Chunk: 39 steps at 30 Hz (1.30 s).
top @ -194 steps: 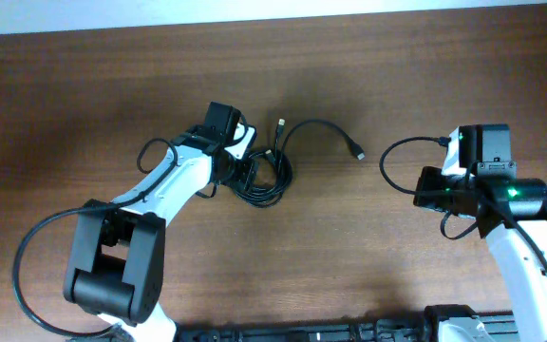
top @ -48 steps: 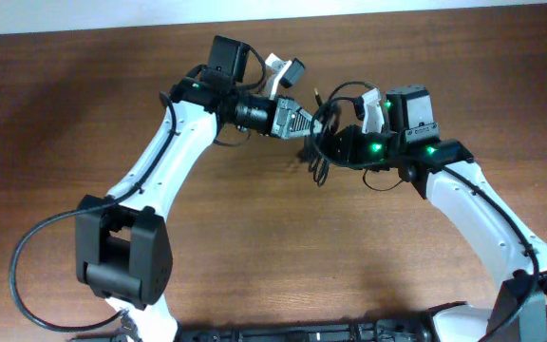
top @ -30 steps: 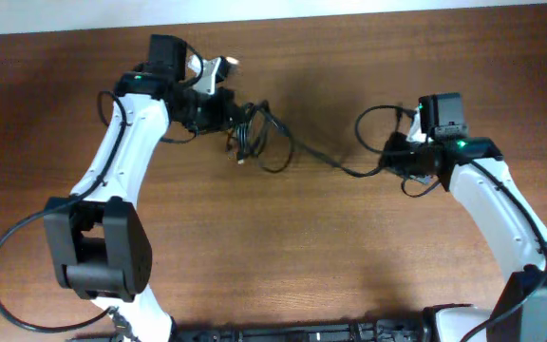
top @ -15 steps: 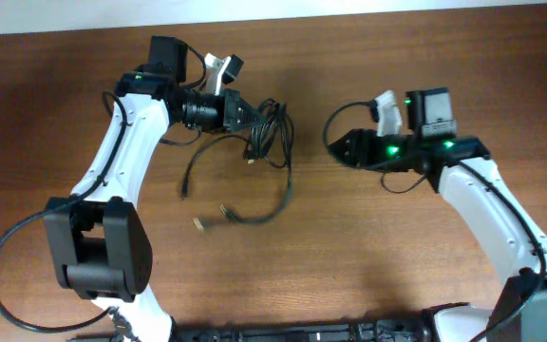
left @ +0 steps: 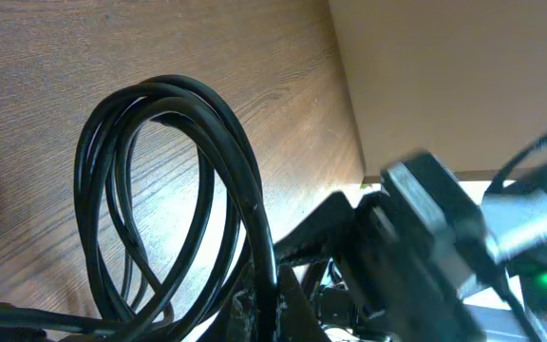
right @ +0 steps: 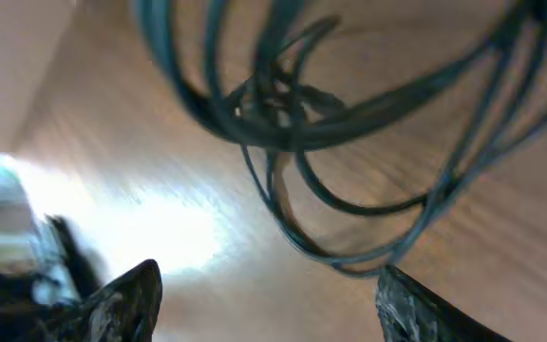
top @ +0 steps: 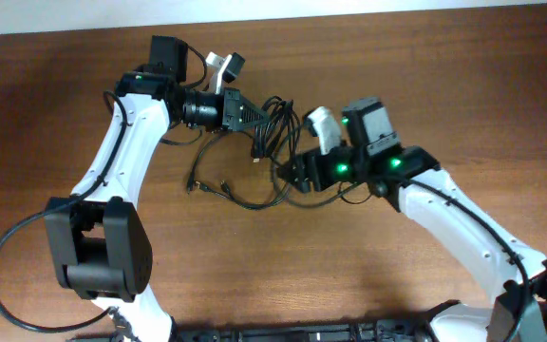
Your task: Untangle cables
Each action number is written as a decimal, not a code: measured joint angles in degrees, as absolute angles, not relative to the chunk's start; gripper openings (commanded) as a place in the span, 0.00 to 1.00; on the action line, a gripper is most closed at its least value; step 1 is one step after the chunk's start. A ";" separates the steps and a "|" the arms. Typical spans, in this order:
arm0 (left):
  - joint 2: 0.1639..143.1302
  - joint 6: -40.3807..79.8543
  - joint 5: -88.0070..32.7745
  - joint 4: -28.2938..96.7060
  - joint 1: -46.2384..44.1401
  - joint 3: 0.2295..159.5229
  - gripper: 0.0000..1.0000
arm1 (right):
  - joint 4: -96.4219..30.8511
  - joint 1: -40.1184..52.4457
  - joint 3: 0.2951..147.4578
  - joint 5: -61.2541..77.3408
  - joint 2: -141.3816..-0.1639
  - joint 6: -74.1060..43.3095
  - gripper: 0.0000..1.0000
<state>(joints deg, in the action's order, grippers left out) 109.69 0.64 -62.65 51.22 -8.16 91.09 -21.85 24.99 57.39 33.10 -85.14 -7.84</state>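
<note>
The tabletop (top: pixel 84 57) is brown wood with fine grain and a soft sheen. The cables (left: pixel 245 171) have smooth black plastic jackets with glossy highlights. The left arm (top: pixel 122 147) has a glossy white plastic shell. The right fingers (right: pixel 126 304) look dark and rough.

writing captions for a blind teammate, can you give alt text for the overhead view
From above, the left gripper holds a tangled bundle of thin black cables against a brown wooden table, with loose ends trailing onto the wood. The right gripper reaches in at the bundle's near side.
</note>
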 measured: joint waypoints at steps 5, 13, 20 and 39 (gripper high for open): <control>109.69 0.64 -62.70 51.22 -8.16 91.09 0.00 | -21.08 29.28 57.39 27.77 -85.14 6.94 0.75; 109.69 0.64 -62.85 51.22 -8.16 91.09 0.00 | -14.90 31.18 57.45 21.39 -85.89 15.03 0.61; 109.69 0.64 -62.87 51.22 -8.16 91.09 0.00 | -9.50 31.18 57.43 22.57 -92.12 14.87 0.54; 109.69 13.85 -64.36 51.20 -3.38 91.09 0.00 | -7.03 31.18 57.45 23.42 -93.08 11.14 0.04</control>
